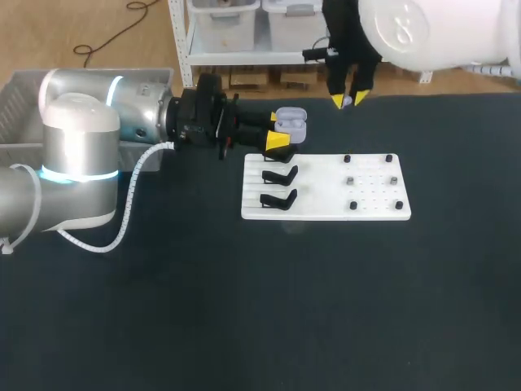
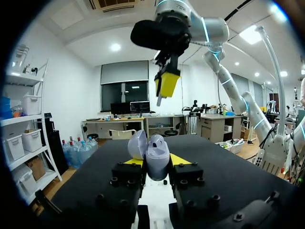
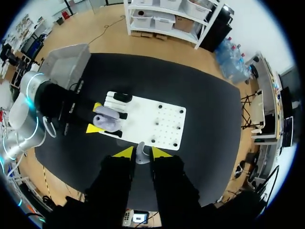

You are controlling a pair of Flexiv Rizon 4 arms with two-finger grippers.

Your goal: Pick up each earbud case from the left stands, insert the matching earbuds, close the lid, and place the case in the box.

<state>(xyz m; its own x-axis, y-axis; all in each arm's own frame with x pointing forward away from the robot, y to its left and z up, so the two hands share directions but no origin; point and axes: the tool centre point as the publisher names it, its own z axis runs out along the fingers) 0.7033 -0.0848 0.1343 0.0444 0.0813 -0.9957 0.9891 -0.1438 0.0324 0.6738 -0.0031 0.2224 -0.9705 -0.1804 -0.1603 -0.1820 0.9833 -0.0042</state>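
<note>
Lavender earbud case point(image 1: 291, 122), lid open, contents unclear, clamped by left gripper point(image 1: 281, 130) over white board's point(image 1: 326, 175) far-left corner; earbud point(image 3: 141, 153) pinched by right gripper point(image 1: 348, 99).

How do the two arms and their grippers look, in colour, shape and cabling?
Both arms are thick round tubes. The left arm is silver-grey with a glowing cyan ring at a joint, and a white ribbed hose runs along it. The right arm is white with a faint grey mark. The left gripper and right gripper are black, each with two yellow-tipped fingers.
</note>
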